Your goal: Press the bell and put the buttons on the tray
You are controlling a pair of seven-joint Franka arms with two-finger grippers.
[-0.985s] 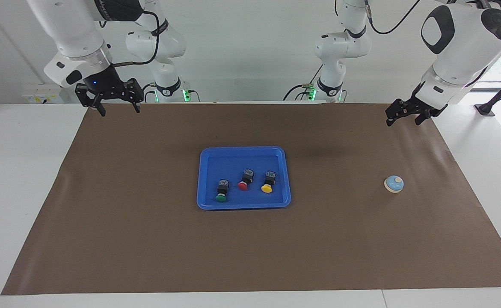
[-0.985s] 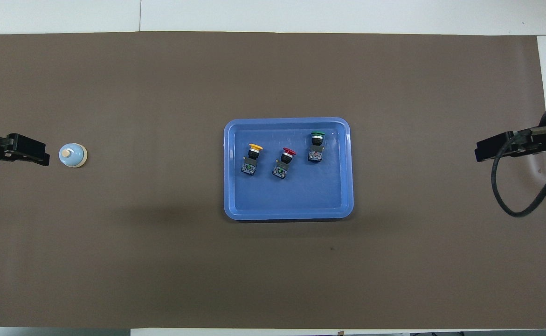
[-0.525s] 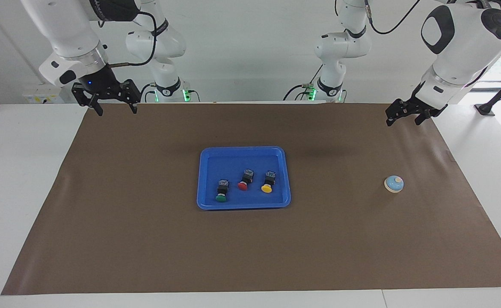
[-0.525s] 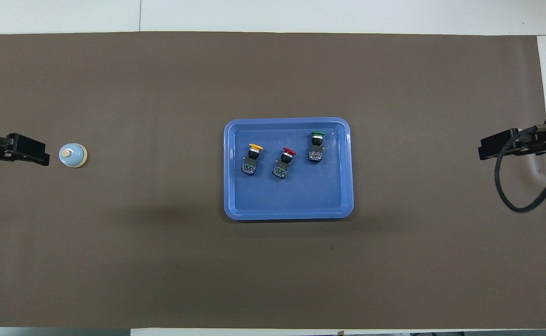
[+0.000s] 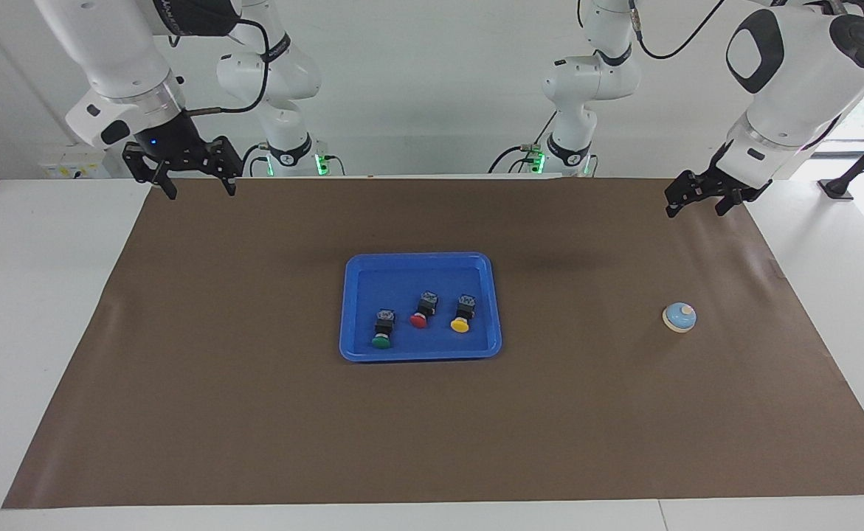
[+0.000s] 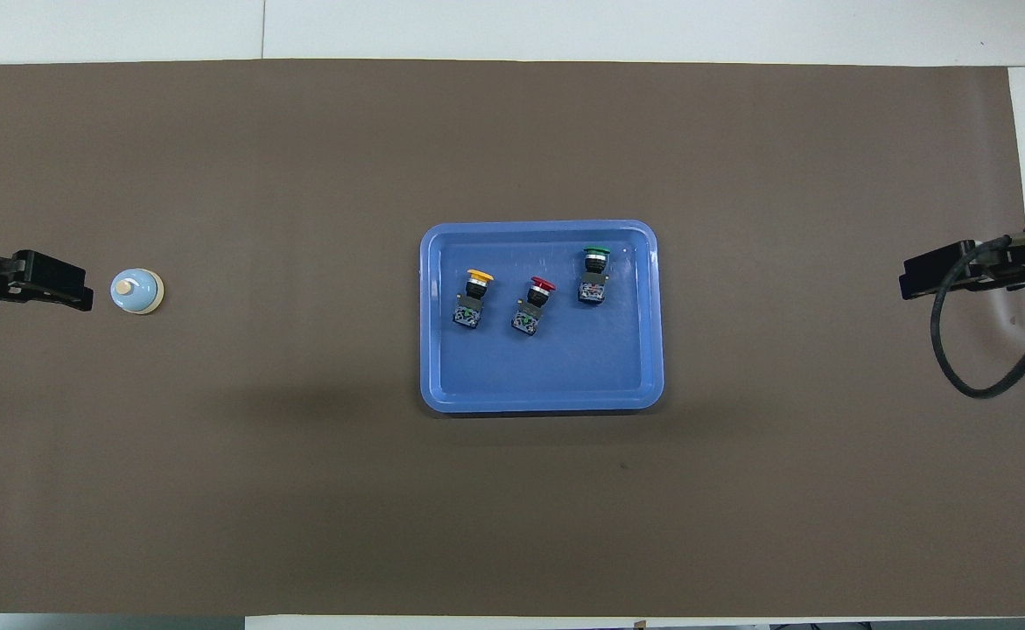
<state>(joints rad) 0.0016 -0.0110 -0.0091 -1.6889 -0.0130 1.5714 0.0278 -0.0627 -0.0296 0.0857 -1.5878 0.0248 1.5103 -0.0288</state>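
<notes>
In the overhead view my left gripper is cut off by the picture's edge, so only its black tips show over the brown mat, and my right gripper shows more. Both my arms run out of the facing view's top. The markings on the button bodies in the tray are too small to read.

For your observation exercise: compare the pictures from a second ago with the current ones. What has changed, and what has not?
Only the right gripper moved: open and empty, it drew back slightly toward its own end of the table. The left gripper, bell, tray and its three buttons stayed put.
</notes>
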